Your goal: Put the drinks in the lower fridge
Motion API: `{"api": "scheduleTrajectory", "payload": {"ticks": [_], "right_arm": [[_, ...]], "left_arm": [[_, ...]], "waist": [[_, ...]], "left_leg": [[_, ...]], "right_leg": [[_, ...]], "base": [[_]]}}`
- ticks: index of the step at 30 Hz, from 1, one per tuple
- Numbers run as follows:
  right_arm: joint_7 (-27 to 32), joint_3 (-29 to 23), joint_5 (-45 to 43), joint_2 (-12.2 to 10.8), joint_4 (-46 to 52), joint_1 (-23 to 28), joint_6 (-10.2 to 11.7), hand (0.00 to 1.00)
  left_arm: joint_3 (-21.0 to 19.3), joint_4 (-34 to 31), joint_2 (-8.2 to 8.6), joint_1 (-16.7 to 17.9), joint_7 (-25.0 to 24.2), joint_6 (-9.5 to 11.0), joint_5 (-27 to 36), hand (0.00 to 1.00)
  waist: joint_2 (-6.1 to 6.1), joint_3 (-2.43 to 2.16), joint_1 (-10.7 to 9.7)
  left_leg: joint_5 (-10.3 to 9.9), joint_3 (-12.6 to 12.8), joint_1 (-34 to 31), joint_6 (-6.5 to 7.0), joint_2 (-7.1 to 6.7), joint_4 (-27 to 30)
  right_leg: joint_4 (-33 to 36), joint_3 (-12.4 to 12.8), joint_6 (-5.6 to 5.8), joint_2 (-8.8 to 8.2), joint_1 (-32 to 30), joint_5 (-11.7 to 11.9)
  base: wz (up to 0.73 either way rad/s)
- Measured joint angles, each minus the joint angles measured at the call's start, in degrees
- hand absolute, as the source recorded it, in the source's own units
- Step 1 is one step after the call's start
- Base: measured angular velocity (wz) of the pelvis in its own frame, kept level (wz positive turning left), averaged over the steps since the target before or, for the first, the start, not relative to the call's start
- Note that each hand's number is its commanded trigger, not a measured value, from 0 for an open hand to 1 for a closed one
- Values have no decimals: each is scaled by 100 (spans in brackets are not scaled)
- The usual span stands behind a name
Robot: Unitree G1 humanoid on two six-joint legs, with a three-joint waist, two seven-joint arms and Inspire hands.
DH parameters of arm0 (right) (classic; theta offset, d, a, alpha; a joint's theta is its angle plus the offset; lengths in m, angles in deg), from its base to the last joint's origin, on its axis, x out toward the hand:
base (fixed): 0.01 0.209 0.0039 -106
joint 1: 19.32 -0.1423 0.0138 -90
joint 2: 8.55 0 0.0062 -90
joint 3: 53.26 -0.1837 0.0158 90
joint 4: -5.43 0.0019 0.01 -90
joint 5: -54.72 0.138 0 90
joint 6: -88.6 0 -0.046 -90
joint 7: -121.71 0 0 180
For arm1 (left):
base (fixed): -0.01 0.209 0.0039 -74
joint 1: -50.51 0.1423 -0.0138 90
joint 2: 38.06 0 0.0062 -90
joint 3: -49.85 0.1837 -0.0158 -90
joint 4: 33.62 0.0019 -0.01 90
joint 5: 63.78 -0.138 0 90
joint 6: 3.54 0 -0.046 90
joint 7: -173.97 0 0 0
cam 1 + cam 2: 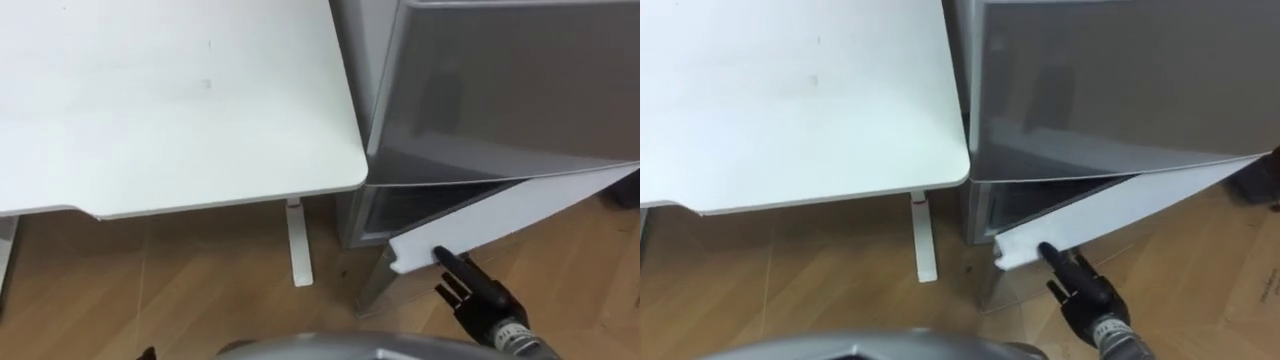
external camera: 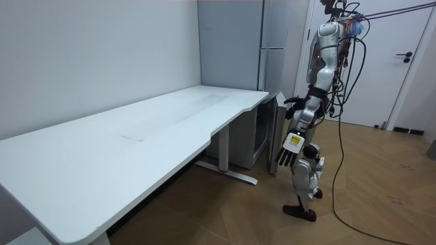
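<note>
A large white table takes up the left of the eye views, its rounded corner close to the fridge. In the room view it runs along the wall towards the camera. A wooden floor lies beneath it, and one white table leg stands on the boards just beside the fridge.

The tall silver fridge stands at the table's far end, in the corner of the room. Its upper door is closed. The lower fridge door is swung partly out, with its white top edge slanting across the eye views and a dark gap into the lower compartment behind it.

The robot stands upright on the floor in front of the fridge, facing it, with a white room door behind it.

The right hand is at the free corner of the lower fridge door, touching its white edge. It is not grasping the door, only touching it. In the room view the left hand hangs low at the robot's side, relaxed, fingers straight and holding nothing.
</note>
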Motion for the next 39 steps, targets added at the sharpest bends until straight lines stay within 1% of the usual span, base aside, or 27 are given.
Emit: {"api": "scheduleTrajectory", "payload": {"ticks": [1, 4, 6, 9, 11, 14, 17, 18, 20, 22, 23, 24, 25, 26, 27, 29, 31, 33, 35, 36, 39], "right_arm": [[0, 42, -3, 1, 17, -2, 2, 0], [-26, 382, -22, 6, 96, -6, -4, 0], [-65, 566, -280, -41, 160, -6, -11, 0], [-116, 737, -483, -66, 224, -24, -16, 0], [-126, 807, -570, -65, 267, -38, -17, 0], [-173, 841, -810, -56, 433, -62, -27, 0], [-233, 842, -912, -56, 475, -166, -26, 0], [-231, 835, -997, -45, 570, -200, -27, 0], [-222, 825, -1454, 7, 935, -214, -16, 0], [-165, 828, -1733, 27, 1151, -300, 29, 0], [-81, 836, -1949, 37, 1189, -367, 21, 0], [-7, 836, -2244, 72, 1428, -379, 1, 0], [13, 841, -2328, 97, 1570, -393, -1, 0], [37, 847, -2566, 163, 1641, -460, -74, 0], [36, 846, -2706, 236, 1642, -484, -80, 0], [29, 846, -2877, 346, 1642, -535, -122, 0], [26, 844, -3134, 437, 1642, -579, -123, 0], [11, 813, -3547, 544, 1642, -680, -123, 0], [12, 776, -3702, 617, 1642, -702, -123, 0], [10, 724, -3811, 648, 1643, -718, -123, 0], [10, 557, -4043, 696, 1640, -762, -124, 0]], "left_arm": [[16, 0, 0, 1, 1, 0, -4, 0], [67, 0, 0, -8, -14, 0, -5, 0], [127, -6, 0, -30, -33, 16, -5, 0], [158, -4, 0, -12, -31, 41, -1, 0], [250, -4, -8, 8, -24, 41, -16, 0], [264, -3, -8, 9, -27, 41, -46, 0], [320, 3, -23, 25, -16, 41, -46, 0], [351, -1, -27, 41, -15, 41, -52, 0], [350, -6, -33, 30, -8, 44, -77, 0], [354, -7, -25, 11, 6, 49, -71, 0], [352, -21, -26, -15, 10, 50, -72, 0], [353, -32, -36, -19, 7, 50, -72, 0], [358, -32, -44, -37, 1, 50, -70, 0], [347, -33, -78, -70, -33, 52, -68, 0], [339, -30, -115, -80, -63, 66, -51, 0], [324, -17, -143, -82, -147, 68, -57, 0], [214, -1, -141, -107, -205, 66, -74, 0], [113, 4, -138, -105, -340, 66, -173, 0], [97, 3, -137, -100, -396, 66, -279, 0], [89, 1, -138, -86, -442, 65, -321, 0], [8, -3, -138, -63, -571, 60, -324, 0]], "waist": [[1, 0, 6], [-1, 2, 54], [3, 4, 131], [3, 6, 167], [8, 10, 182], [16, 33, 218], [4, 41, 225], [-4, 40, 231], [-22, 46, 197], [-23, 50, 209], [-78, 42, 250], [-58, 53, 264], [-85, 85, 267], [-100, 99, 267], [-146, 109, 285], [-195, 117, 323], [-206, 111, 347], [-190, 106, 330], [-168, 97, 331], [-155, 85, 332], [-143, 75, 330]], "left_leg": [[0, -1, -1, 0, 0, 3], [0, -1, 0, 0, 2, 6], [-1, -1, 1, 0, 2, 6], [-1, -15, 1, 0, 1, 15], [-1, -19, 0, 0, 2, 20], [-1, -33, -16, 0, 0, 30], [-1, -73, -35, 1, -9, 58], [0, -90, -42, 1, -13, 62], [9, -172, -96, 14, -33, 77], [23, -193, -99, 25, -57, 63], [26, -211, -107, 30, -70, 61], [32, -227, -105, 40, -83, 63], [34, -237, -105, 43, -88, 65], [39, -266, -119, 50, -97, 65], [40, -293, -123, 51, -103, 63], [40, -301, -113, 51, -101, 63], [39, -310, -110, 52, -99, 64], [40, -336, -103, 51, -99, 64], [40, -337, -79, 51, -100, 65], [40, -343, -75, 51, -101, 66], [41, -353, -83, 52, -100, 83]], "right_leg": [[0, -1, 0, 0, -1, 0], [-1, -2, 0, 2, 14, 0], [1, 0, -1, 2, 21, 2], [8, -4, 0, 1, 36, 2], [20, -4, 0, 1, 39, 2], [52, -14, 0, -5, 36, 1], [50, -32, 1, -15, 31, 0], [51, -75, 4, -21, 22, -3], [41, -152, 9, -38, 24, -6], [44, -159, 19, -58, 19, -12], [60, -154, 23, -68, 10, -15], [64, -163, 26, -80, 6, -15], [66, -179, 27, -84, 7, -13], [69, -226, 32, -93, 6, -10], [69, -256, 33, -96, 15, -10], [71, -266, 33, -95, 29, -9], [75, -274, 33, -96, 33, -8], [75, -283, 32, -96, 59, -6], [74, -296, 32, -97, 101, -6], [75, -302, 32, -97, 121, -6], [78, -310, 32, -98, 117, -7]], "base": [[0], [0], [0], [2], [0], [1], [6], [7], [17], [11], [4], [5], [10], [12], [11], [3], [0], [0], [2], [3], [0]]}}
